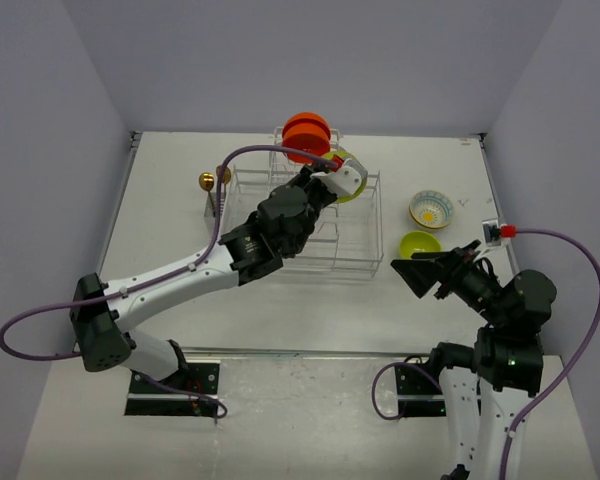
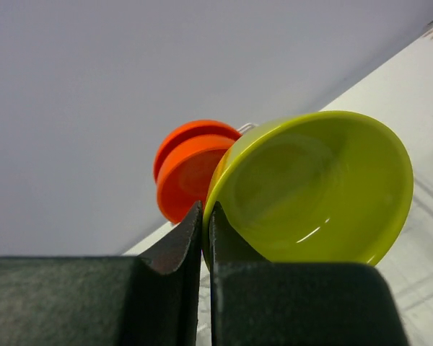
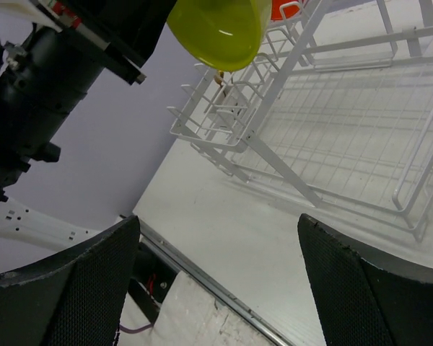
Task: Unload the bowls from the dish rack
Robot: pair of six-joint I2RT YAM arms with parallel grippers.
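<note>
Left gripper (image 2: 206,231) pinches the thin rim of a glossy lime-green bowl (image 2: 317,187) over the white wire dish rack (image 1: 355,250) (its 1 o'clock corner). Right gripper (image 3: 216,274) gapes wide. Matte white table (image 1: 280,310), plain lilac walls (image 1: 280,60).

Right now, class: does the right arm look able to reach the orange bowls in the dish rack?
Probably not cleanly. The orange bowls stand at the far edge of the dish rack, and the left arm crosses it, the left gripper shut on a lime-green bowl beside them.
</note>
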